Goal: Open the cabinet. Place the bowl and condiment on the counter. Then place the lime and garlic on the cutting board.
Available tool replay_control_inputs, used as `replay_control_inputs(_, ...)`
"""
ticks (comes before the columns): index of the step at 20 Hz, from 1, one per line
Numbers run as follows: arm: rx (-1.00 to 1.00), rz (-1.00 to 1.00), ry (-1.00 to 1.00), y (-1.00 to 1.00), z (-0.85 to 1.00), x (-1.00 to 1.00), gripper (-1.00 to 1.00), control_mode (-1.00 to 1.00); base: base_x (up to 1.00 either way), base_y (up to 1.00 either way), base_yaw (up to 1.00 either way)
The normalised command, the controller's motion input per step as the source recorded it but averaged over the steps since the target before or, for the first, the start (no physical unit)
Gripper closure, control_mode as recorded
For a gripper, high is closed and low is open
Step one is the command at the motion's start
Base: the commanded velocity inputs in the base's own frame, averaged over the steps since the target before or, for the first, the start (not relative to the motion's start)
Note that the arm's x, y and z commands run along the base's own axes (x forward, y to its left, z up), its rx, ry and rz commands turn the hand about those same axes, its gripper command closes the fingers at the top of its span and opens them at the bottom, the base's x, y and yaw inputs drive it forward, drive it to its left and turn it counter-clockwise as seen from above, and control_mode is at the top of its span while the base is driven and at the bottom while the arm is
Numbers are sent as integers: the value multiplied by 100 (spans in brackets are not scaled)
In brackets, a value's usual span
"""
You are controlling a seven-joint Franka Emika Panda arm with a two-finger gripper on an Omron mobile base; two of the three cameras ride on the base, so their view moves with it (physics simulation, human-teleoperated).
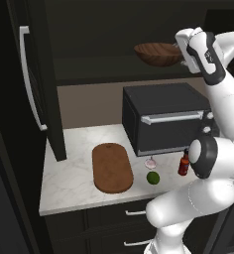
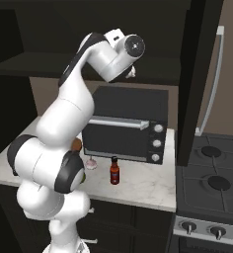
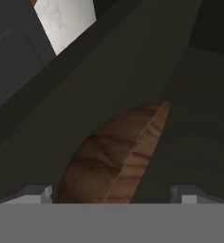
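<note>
Sitting on the shelf inside the open cabinet [image 1: 37, 84], the wooden bowl [image 1: 157, 53] is up above the dark toaster oven [image 1: 166, 116] — its rim turned toward the hand. In the hand view the bowl [image 3: 116, 159] lies between the two finger tips [image 3: 35, 193], which stand spread wide to either side of it; whether they touch the wood cannot be told. The gripper [image 1: 183, 49] is just beside the bowl's right edge in the left base view.

Below, on the marbled counter [image 1: 74, 173], the cutting board [image 1: 112, 167] lies bare in front of the oven's left corner. The garlic [image 1: 150, 162] and the lime [image 1: 153, 177] sit close together just right of the board, on the stone — not on the wood. The red condiment [image 2: 115, 171] bottle stands upright in front of the oven, near the arm. A stove [image 2: 212, 188] adjoins the counter on the right.
</note>
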Motion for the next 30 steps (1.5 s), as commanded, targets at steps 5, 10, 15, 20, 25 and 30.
replay_control_inputs(5, 0, 0, 0, 2, -7, 5, -100, -100, 0, 0, 0)
replay_control_inputs(10, 0, 0, 0, 7, -12, 7, -100, -100, 0, 0, 0)
replay_control_inputs(15, 0, 0, 0, 6, -7, 7, -100, -100, 0, 0, 0)
replay_control_inputs(20, 0, 0, 0, 2, -3, 7, -100, -100, 0, 0, 0)
replay_control_inputs(25, 0, 0, 0, 5, -5, 8, -100, -100, 0, 0, 0)
replay_control_inputs(30, 0, 0, 0, 5, -6, 10, -100, -100, 0, 0, 0)
